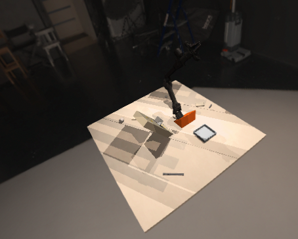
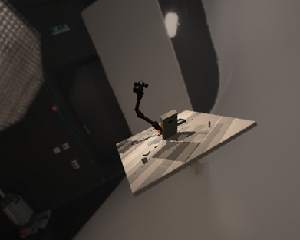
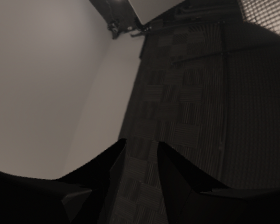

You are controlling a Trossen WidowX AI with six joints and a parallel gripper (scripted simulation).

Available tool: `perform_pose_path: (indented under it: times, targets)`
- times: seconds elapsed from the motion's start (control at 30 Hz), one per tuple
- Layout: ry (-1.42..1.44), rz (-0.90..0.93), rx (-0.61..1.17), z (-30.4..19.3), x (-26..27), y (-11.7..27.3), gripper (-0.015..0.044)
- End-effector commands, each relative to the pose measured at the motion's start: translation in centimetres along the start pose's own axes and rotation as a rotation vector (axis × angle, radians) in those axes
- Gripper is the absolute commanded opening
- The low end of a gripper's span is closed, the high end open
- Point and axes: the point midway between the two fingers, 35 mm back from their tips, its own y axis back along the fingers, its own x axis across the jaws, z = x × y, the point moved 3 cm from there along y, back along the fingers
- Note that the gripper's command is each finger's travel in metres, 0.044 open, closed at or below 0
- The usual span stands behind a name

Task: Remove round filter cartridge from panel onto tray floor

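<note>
The claw is up in the air, well above the surface. It is released and only partly spread, its two dark fingertips apart with nothing between them (the wrist view shows just wall and patterned floor beyond). The black arm rises from beside an orange block and bends at its middle.

Left of that block in the top view stands the beige service panel, with a small grey piece at its right side. I cannot tell whether the round filter cartridge is seated in it (the face is too small and angled away); no cartridge is in the claw. The dark-rimmed square tray lies right of the orange block, its floor pale. A thin grey bar lies nearer, and a small grey lump sits left of the panel.
</note>
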Motion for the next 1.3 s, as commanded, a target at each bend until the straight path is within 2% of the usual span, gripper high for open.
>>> perform_pose_path:
  times: [0.0, 0.33, 0.63, 0.97, 1.13, 1.27]
  targets:
    - [-0.213, 0.166, 0.181, -4.0, 4.7, 1.6, 0.0114]
    - [-0.679, 0.431, 0.757, -12.4, 15.2, 9.8, 0.0114]
    - [-0.95, 0.473, 1.381, -16.8, 22.0, 21.1, 0.0114]
    - [-0.981, 0.286, 2.119, -17.5, 25.5, 35.5, 0.0114]
    - [-0.841, 0.096, 2.463, -16.3, 25.5, 42.9, 0.0114]
    - [-0.664, -0.071, 2.664, -14.8, 24.7, 47.7, 0.0114]
